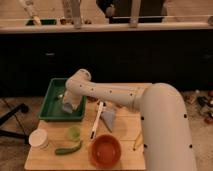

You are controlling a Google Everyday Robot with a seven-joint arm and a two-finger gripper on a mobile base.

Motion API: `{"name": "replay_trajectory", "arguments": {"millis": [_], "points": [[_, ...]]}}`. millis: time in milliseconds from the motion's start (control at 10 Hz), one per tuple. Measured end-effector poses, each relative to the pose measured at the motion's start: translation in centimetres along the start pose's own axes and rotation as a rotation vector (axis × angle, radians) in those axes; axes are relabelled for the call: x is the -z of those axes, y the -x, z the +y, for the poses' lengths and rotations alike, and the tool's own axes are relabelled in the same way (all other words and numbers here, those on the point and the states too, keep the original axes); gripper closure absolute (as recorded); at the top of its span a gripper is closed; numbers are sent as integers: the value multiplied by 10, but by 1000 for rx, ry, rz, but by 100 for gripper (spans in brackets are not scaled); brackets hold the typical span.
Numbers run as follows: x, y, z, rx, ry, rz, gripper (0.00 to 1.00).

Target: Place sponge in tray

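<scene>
The dark-green tray [50,95] lies at the table's back left. My white arm reaches left across the table, and the gripper [67,101] points down inside the tray, near its right side. A small pale blue-grey sponge [66,107] is right at the gripper's tip, over the tray floor. I cannot tell whether the sponge is held or resting on the tray. My arm hides part of the tray's right rim.
On the wooden table are a larger grey-blue wedge [108,119], a white long-handled utensil [96,120], an orange-red bowl [105,150] at the front, a green round item [74,132], a green elongated vegetable [69,148], a white cup [39,138] and a yellow stick [136,142].
</scene>
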State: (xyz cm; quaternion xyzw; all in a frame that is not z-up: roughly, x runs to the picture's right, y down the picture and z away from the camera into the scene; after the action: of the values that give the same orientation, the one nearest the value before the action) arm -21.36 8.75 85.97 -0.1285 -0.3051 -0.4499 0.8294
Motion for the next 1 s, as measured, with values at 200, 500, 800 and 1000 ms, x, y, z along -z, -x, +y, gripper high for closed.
{"name": "replay_trajectory", "arguments": {"millis": [200,500,800,1000], "points": [[-7,-3,-3,-5,-19,-37,100],[-11,-5,-4,-21,-60,-84,100],[-10,-2,-7,-39,-128,-130,100],[-8,0,-9,-50,-156,-147,100]]}}
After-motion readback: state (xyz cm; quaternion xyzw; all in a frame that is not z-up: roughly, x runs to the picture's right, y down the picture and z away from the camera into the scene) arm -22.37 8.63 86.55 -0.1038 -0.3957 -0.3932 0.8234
